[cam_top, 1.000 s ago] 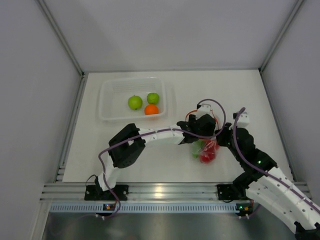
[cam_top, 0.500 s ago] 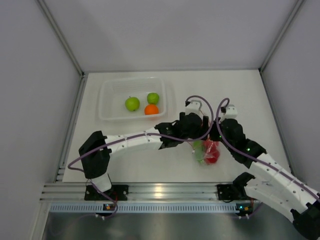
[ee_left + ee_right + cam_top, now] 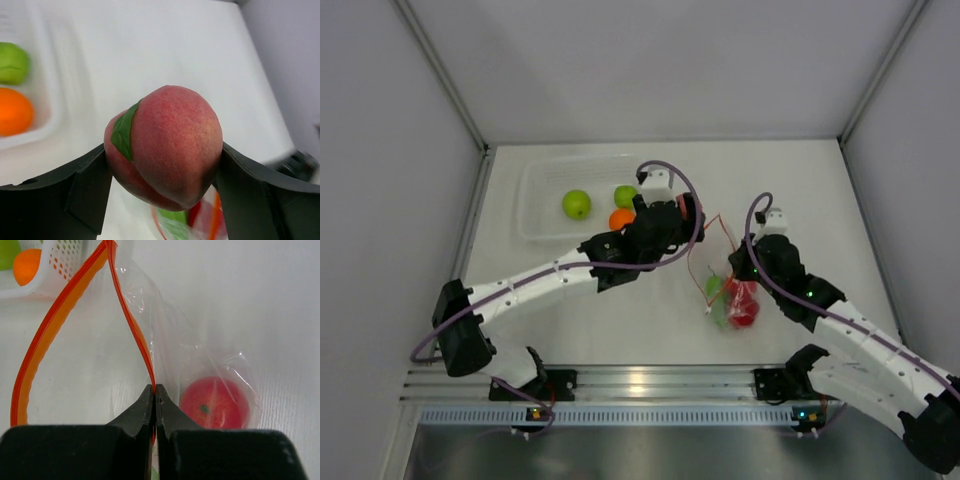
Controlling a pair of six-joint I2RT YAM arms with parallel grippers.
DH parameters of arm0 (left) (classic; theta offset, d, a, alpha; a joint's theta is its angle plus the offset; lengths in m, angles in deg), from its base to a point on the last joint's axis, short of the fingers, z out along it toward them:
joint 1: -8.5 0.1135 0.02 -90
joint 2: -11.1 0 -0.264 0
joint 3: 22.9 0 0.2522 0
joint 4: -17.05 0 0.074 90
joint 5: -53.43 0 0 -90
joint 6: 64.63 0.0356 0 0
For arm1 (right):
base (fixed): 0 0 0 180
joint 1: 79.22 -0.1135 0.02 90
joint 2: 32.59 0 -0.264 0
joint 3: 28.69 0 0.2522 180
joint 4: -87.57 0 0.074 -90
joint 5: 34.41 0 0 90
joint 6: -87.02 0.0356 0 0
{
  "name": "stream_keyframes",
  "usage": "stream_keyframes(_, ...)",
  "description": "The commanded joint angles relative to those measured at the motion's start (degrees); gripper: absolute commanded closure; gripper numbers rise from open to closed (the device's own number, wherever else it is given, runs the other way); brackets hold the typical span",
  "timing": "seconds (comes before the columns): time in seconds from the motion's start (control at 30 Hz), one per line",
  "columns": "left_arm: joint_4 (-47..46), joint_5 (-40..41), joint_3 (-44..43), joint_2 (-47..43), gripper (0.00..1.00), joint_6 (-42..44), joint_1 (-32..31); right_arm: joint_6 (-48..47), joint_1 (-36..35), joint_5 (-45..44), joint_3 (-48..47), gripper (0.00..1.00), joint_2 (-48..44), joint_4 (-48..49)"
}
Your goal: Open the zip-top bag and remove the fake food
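From above, you see the left gripper [image 3: 675, 218] just beside the tub [image 3: 535, 205], and the zip-top bag [image 3: 728, 298] at the right gripper [image 3: 740, 268]. Your left wrist camera shows a peach [image 3: 170, 145] clamped between both fingers. Your right wrist camera shows the jaws pinched tight on the bag's zipper strip [image 3: 37, 345], with a red fruit [image 3: 215, 402] inside.

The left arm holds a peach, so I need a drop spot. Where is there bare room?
Bare: the tub left of the leftmost green fruit, and the table at its far right corner. Crowded: the tub's right end, with a green fruit and an orange, and around the bag.
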Motion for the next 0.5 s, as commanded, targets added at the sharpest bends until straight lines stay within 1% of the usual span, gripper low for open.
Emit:
stream_keyframes(0.0,3.80,7.39,0.73,-0.66,1.00,0.87,8.87,1.12,-0.66,-0.44,-0.78,1.00,-1.73,2.22)
stream_keyframes(0.07,4.86,5.64,3.01,-0.93,1.00,0.17,13.63,0.69,-0.66,-0.52,-0.78,1.00,-3.22,1.69)
stream_keyframes(0.1,4.86,5.72,3.81,-1.28,1.00,0.16,18.26,0.60,-0.66,-0.44,-0.61,1.00,-3.66,1.34)
stream_keyframes(0.13,4.86,5.72,5.21,-1.19,1.00,0.16,20.22,0.60,-0.66,-0.44,-0.43,1.00,-4.71,1.25)
stream_keyframes(0.17,4.77,3.72,5.74,-1.28,1.00,0.16,22.16,0.60,-0.66,0.17,0.26,1.00,-5.16,1.42)
stream_keyframes(0.2,4.77,3.18,6.18,-1.19,1.00,0.16,25.92,0.60,-0.66,0.61,0.71,1.00,-5.68,2.20)
stream_keyframes(0.27,4.68,2.12,6.63,-0.06,1.00,1.21,29.02,0.86,-0.66,2.71,2.72,1.00,-7.44,3.70)
stream_keyframes(0.3,4.77,1.59,6.45,0.82,1.00,1.74,31.64,1.73,-0.66,3.07,3.34,1.00,-8.06,4.49)
stream_keyframes(0.37,4.77,-1.64,6.45,3.28,1.00,2.27,35.25,2.70,-0.57,3.43,4.83,1.00,-9.73,5.64)
stream_keyframes(0.43,4.86,-2.45,6.45,5.48,1.00,2.62,36.76,2.62,-0.57,3.17,5.54,1.00,-10.52,5.99)
stream_keyframes(0.47,4.86,-2.54,6.54,6.36,0.98,3.41,37.29,2.53,-0.48,2.64,5.37,1.00,-10.44,5.64)
